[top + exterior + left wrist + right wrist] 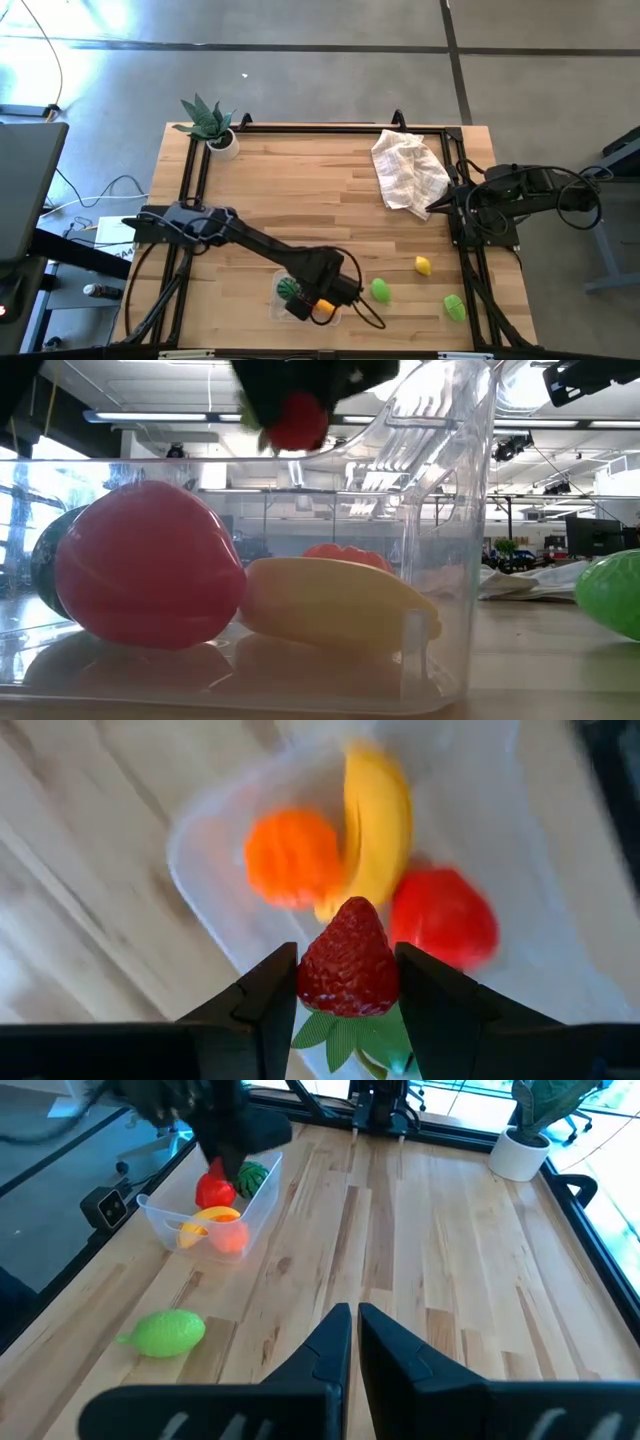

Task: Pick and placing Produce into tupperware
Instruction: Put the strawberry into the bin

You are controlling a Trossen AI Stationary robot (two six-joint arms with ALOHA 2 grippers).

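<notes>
Jaws of the left gripper (347, 982) stood narrow, clamped on a red, dimpled plastic toy strawberry (348, 960) with green leaves at its base. Strawberry sat squarely between the two dark fingers (268, 992), flanks touching both pads; pointed tip led away from the wrist, leaves toward it, long axis running along the fingers. Seen from table height, the held strawberry (296, 420) hung above the rim of the clear rectangular plastic tupperware (455, 540).

Tupperware (277, 305) lay at the table's 6 o'clock edge. Contents: yellow plastic banana (376, 820), long axis lengthwise in the container; ribbed orange round fruit (293, 858) beside it; glossy red fruit (443, 917) on the banana's other side; dark green striped fruit (252, 1178) at one end.

Loose on the wooden table (300, 200), from 5 toward 4 o'clock: bright green round fruit (380, 290), yellow lemon (422, 265), green ribbed vegetable (454, 306).

Right gripper (355, 1332), fingers shut together and empty, waited at 3 o'clock, beside a crumpled white checked cloth (408, 170).
</notes>
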